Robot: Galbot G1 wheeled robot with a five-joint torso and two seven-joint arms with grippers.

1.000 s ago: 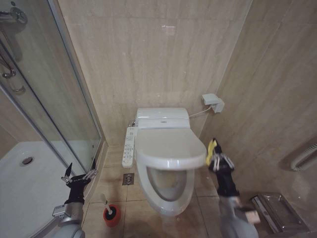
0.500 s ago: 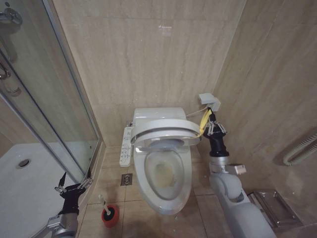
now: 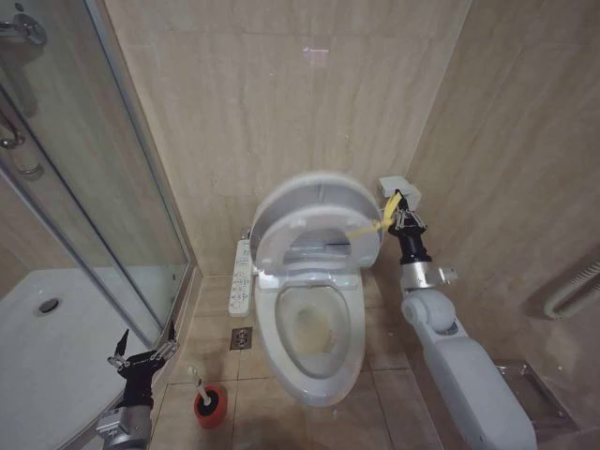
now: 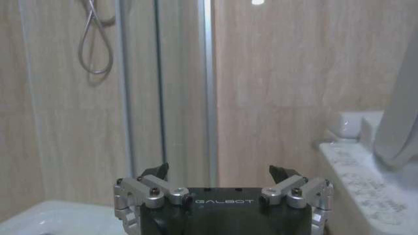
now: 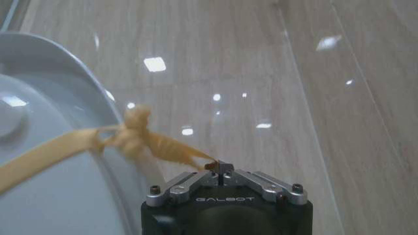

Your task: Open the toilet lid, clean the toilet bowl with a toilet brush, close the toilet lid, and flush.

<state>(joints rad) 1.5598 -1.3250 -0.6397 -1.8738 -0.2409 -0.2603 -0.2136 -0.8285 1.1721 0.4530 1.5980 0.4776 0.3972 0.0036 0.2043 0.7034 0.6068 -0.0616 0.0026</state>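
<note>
My right hand [image 3: 401, 221] is pinched shut on the yellow strap [image 3: 367, 226] tied to the toilet seat, close to the side wall [image 3: 525, 187] and just below a white wall box [image 3: 400, 189]. The lid stands tilted up near the back wall, its edge beside my fingertips. The toilet bowl [image 3: 314, 361] lies uncovered below. My left hand [image 3: 142, 352] hangs spread wide and empty beside the shower glass [image 3: 103, 187], near the toilet brush [image 3: 200, 386] in its red cup [image 3: 210, 407] on the floor.
</note>
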